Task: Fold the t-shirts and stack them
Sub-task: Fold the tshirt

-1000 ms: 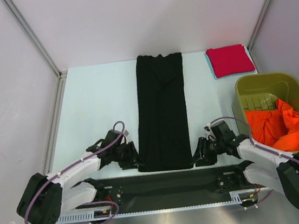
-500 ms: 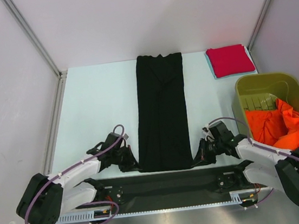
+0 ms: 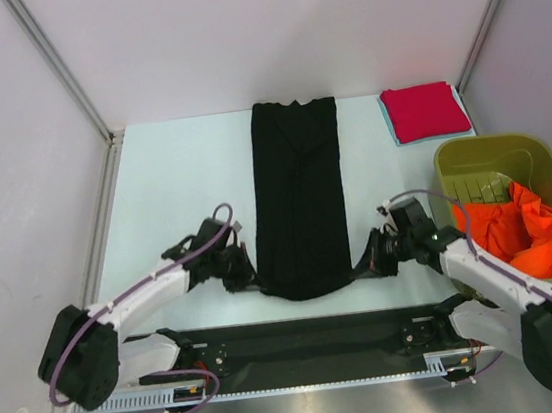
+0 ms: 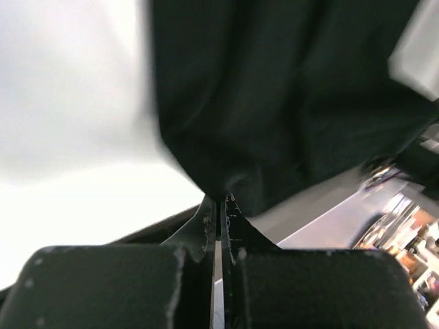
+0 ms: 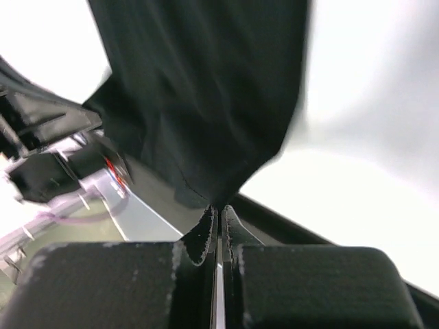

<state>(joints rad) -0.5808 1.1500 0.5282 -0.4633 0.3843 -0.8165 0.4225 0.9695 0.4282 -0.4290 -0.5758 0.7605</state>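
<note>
The black t-shirt [image 3: 300, 193] lies as a long narrow strip down the middle of the table. My left gripper [image 3: 247, 275] is shut on its near left corner [image 4: 226, 185]. My right gripper [image 3: 367, 264] is shut on its near right corner [image 5: 219, 185]. Both corners are lifted off the table and the near hem sags between them. A folded red t-shirt [image 3: 425, 111] lies at the back right. The orange t-shirt [image 3: 521, 232] is crumpled in the olive-green bin [image 3: 472, 157].
The bin stands at the right edge beside my right arm. Grey walls and metal frame posts [image 3: 57, 67] enclose the table. A black bar with the arm bases [image 3: 312, 338] runs along the near edge.
Both grippers have closed in on the black shirt's near corners and lifted them, moving away from the near edge. The hem is now raised and curved.
</note>
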